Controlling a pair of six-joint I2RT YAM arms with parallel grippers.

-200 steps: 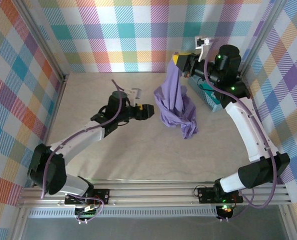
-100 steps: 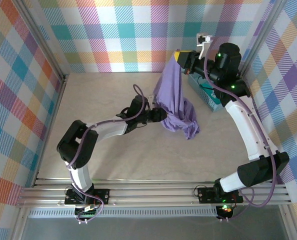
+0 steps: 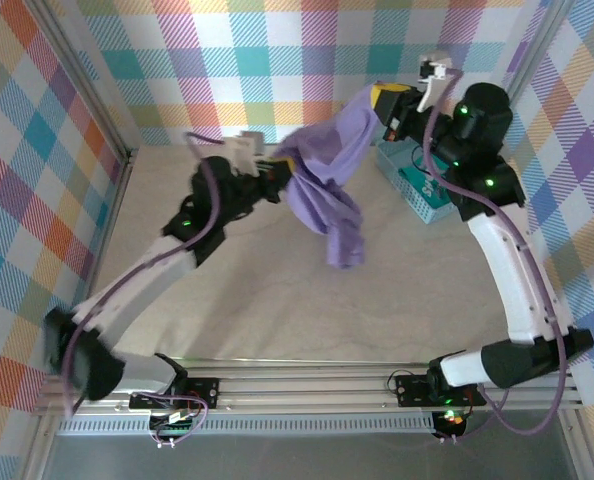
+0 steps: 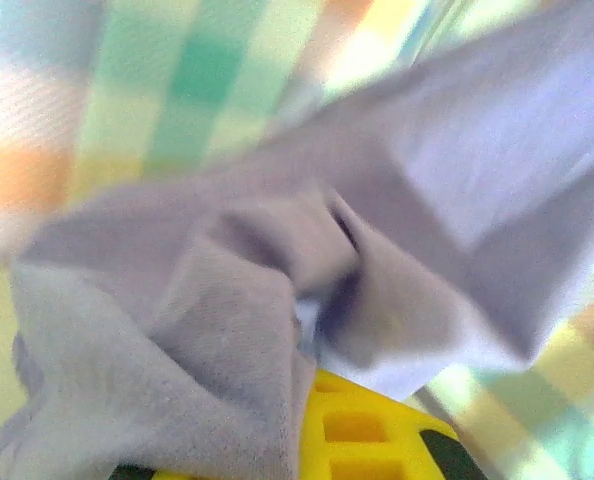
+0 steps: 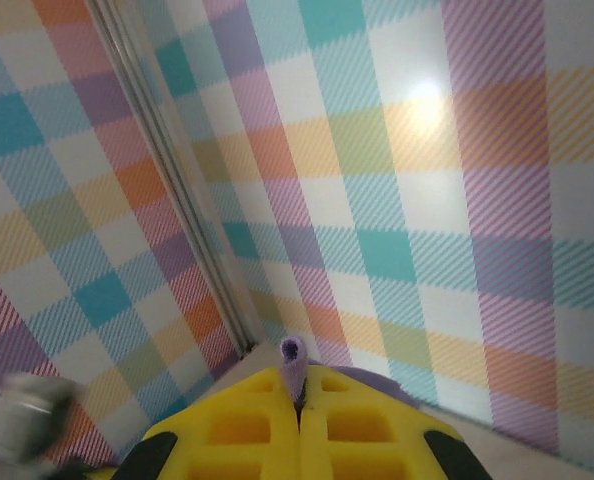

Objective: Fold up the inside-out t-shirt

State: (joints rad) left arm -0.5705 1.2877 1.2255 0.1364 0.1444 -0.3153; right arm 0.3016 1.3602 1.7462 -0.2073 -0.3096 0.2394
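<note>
We had the inside-out t-shirt [image 3: 322, 170] slung between left gripper [image 3: 280, 163] and right gripper [image 3: 385, 100], both clamped on it. Spreading step; next likely needs stretching apart, lowering onto table [image 3: 237, 300].

Close around the left gripper [image 3: 279, 160] I see the inside-out t-shirt [image 4: 227, 330] as soft, matt lavender knit cloth with a fine fuzzy nap; the right gripper [image 5: 299, 390] has yellow moulded plastic fingers [image 5: 242, 425], smooth with a dull sheen; ahead of it the wall [image 5: 427, 200] looks like printed plaid sheet, faintly satiny where light glares, beside a brushed metal post [image 5: 167, 180]; below both grippers the table [image 3: 277, 300] is smooth and pale; the basket [image 3: 417, 185] beneath the right gripper is teal slotted plastic.
</note>
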